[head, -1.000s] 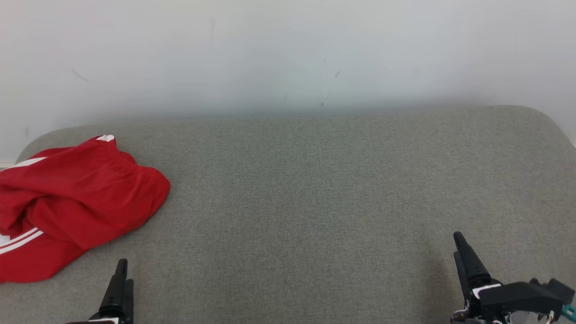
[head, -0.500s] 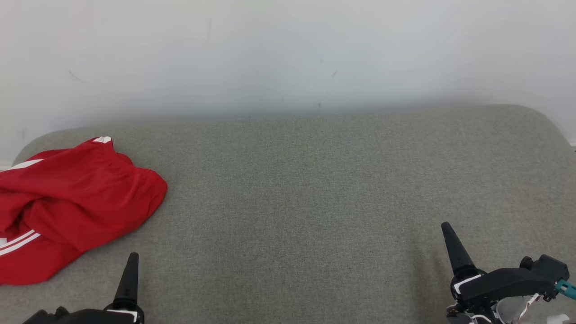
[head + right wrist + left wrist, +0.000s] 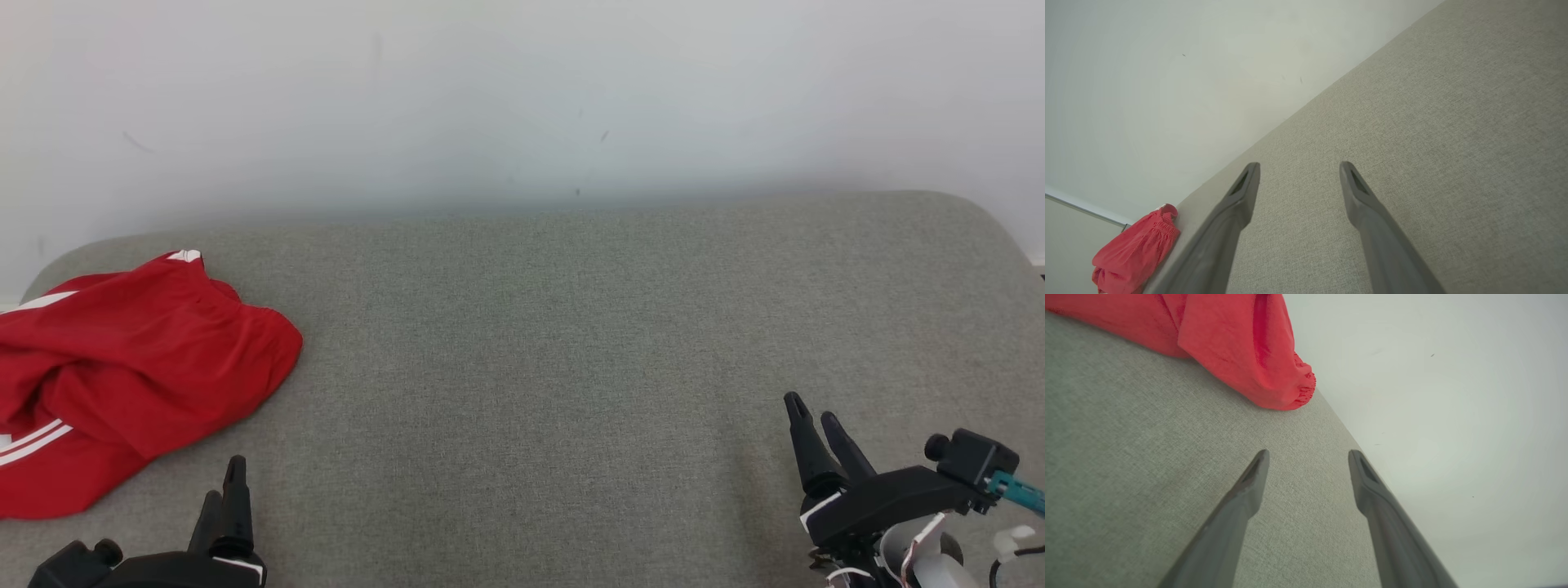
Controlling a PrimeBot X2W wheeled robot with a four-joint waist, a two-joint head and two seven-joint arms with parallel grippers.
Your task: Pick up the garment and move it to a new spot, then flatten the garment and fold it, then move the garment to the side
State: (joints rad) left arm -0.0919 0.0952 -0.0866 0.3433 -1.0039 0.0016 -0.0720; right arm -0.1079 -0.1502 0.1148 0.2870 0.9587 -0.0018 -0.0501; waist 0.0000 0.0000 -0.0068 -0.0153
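Both my grippers are wide open and hold nothing. I have two of them, and each has two long dark fingers, so four fingers in all. My left gripper (image 3: 226, 480) hangs low over the grey cushion (image 3: 571, 367), and my right gripper (image 3: 811, 408) hangs over the same cushion, well apart from the left one.

I see one garment (image 3: 139, 359). It is red with white stripes (image 3: 33, 437), and two of the stripes run side by side. It lies in a crumpled heap on the cushion. It is near my left gripper, ahead of it and off to its left, not touching its fingers. It is far off to the left of my right gripper. Past the tips of both grippers stands one plain white wall (image 3: 522, 98).
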